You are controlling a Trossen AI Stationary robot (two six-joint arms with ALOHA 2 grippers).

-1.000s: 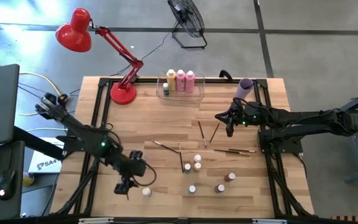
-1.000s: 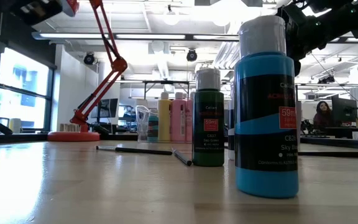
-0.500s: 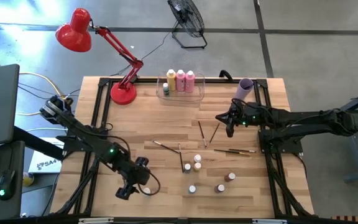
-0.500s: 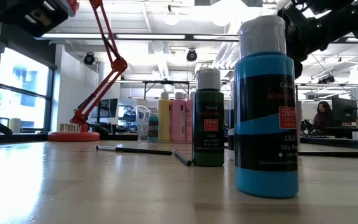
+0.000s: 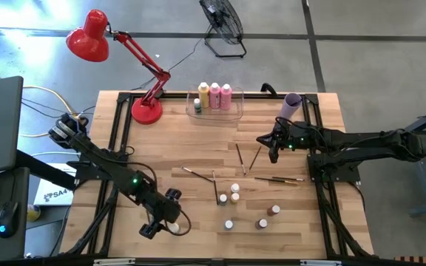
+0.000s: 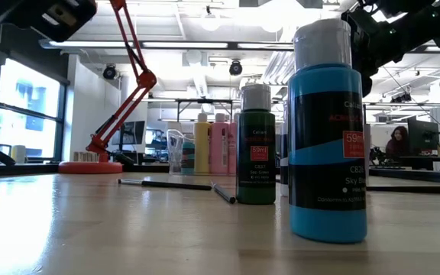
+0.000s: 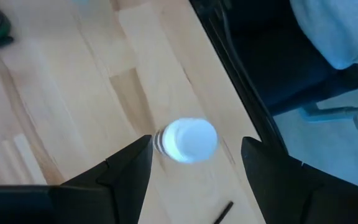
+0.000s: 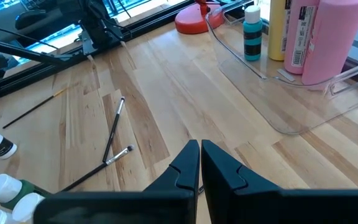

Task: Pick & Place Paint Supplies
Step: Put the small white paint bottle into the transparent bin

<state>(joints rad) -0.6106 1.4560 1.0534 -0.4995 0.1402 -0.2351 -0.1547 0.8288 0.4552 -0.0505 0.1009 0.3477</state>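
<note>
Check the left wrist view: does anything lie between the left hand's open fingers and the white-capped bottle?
Yes; the tip of a thin dark stick lies between the left hand and the white-capped bottle, which sits between its spread fingers.

Open-plan lab: exposed ceiling ducts [image 6: 205, 72], distant desks with monitors [image 6: 422, 137], concrete floor [image 5: 361, 44].

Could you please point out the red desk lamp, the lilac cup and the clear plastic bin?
red desk lamp [image 5: 89, 37]: high view, on its shade.
lilac cup [image 5: 292, 103]: high view, on its side.
clear plastic bin [image 8: 303, 117]: right wrist view, on its bare floor.
</note>
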